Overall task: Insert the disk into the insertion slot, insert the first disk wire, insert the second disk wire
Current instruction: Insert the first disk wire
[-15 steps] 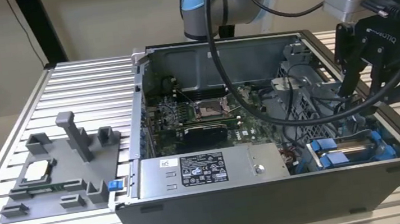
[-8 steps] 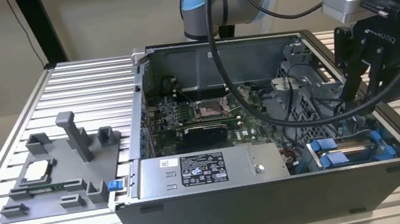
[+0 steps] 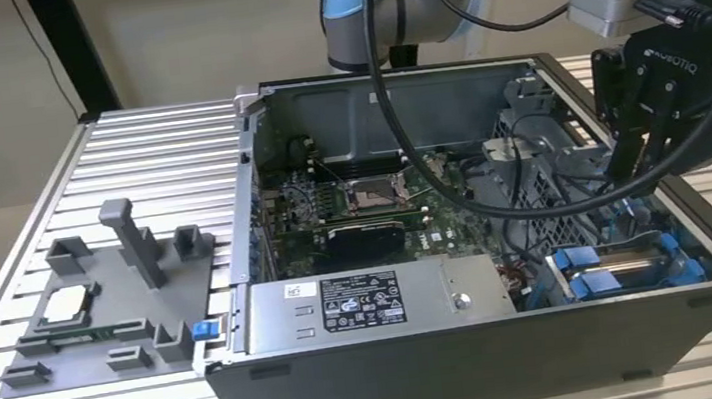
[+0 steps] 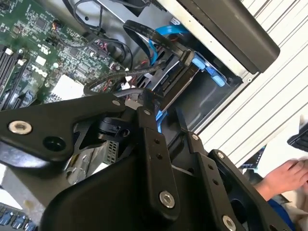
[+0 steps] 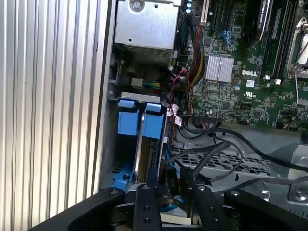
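I am watching the gripper (image 3: 634, 166) reaching down into the computer case (image 3: 483, 371) on the tabletop (image 3: 135, 144). Its fingers (image 5: 147, 204) are standing narrow, pinching the end of a black wire (image 5: 211, 154). The disk (image 5: 138, 159) is sitting edge-up in the insertion slot (image 5: 111, 144), just beside them.

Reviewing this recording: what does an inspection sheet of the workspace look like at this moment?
Surface: ribbed silver metal table carrying an open grey computer case.
Job's things: silver hard drive in a bright blue plastic carrier stands on edge inside the grey metal drive bay.
Clutter: grey plastic fixture with upright posts, on the table at the exterior view's left.
Grippers: black gripper reaches into the case near the drive bay.
Cables: black cables loop loosely beside the bay.
Surroundings: a person's hand beyond the table edge.
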You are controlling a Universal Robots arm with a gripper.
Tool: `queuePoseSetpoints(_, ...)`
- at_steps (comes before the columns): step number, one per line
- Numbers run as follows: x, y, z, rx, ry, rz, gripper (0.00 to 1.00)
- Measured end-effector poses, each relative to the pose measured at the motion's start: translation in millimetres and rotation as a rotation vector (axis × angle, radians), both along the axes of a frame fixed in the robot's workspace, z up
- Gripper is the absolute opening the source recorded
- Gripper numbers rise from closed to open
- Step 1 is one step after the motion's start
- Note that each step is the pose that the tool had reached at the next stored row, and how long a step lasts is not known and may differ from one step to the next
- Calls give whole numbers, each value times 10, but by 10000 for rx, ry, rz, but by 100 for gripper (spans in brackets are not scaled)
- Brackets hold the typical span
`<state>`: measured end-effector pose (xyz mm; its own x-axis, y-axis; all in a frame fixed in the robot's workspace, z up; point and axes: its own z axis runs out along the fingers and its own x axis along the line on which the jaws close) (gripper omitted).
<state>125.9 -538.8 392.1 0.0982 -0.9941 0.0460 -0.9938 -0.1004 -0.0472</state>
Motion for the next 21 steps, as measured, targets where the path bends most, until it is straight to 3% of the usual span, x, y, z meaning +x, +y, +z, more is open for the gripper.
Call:
queuePoseSetpoints(12, 2, -1, 1, -1, 1, -6, 0)
queuePoseSetpoints(21, 5, -49, 0, 67, 63, -149, 0)
